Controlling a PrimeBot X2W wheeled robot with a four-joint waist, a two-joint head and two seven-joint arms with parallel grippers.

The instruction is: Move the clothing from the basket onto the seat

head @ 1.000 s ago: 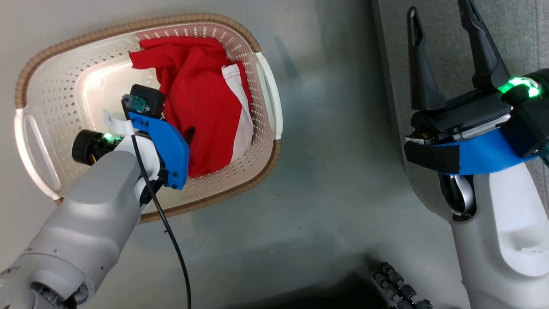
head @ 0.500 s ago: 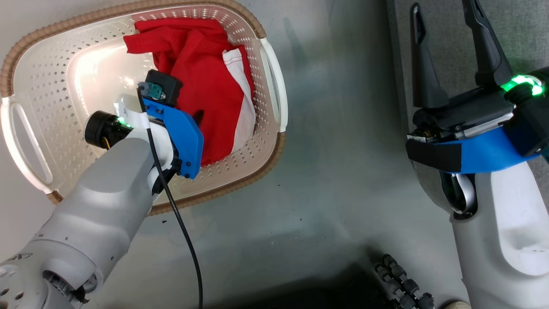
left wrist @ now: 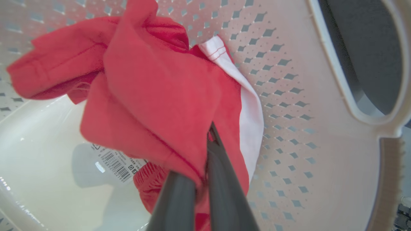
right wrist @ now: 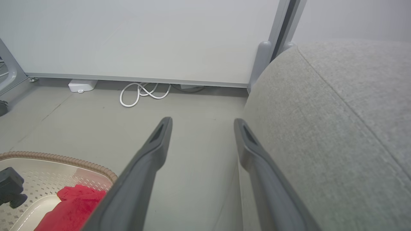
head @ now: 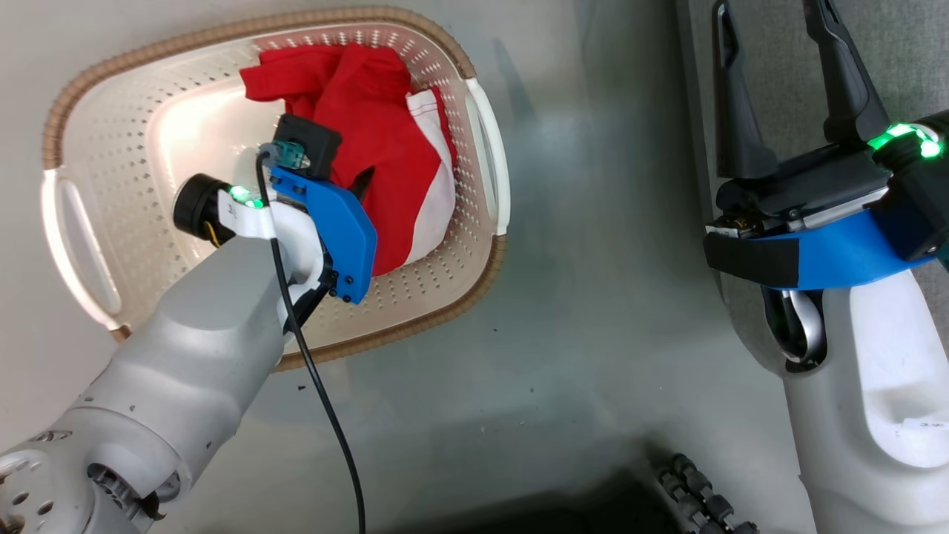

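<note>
Bunched up in the basket (head: 104,163), the clothing (head: 385,126) is clamped by the left gripper (left wrist: 205,154); right gripper (right wrist: 202,122) jaws gape.

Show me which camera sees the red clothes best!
The left wrist view: the red clothes loom close, pinched in the left pincer. The head view shows them bunched in the basket, partly behind the arm; the right wrist view catches a corner.

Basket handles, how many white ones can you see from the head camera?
2. In the head view, one handle sits at the laundry basket's left end and the other handle at its right end, next to the red clothing.
</note>
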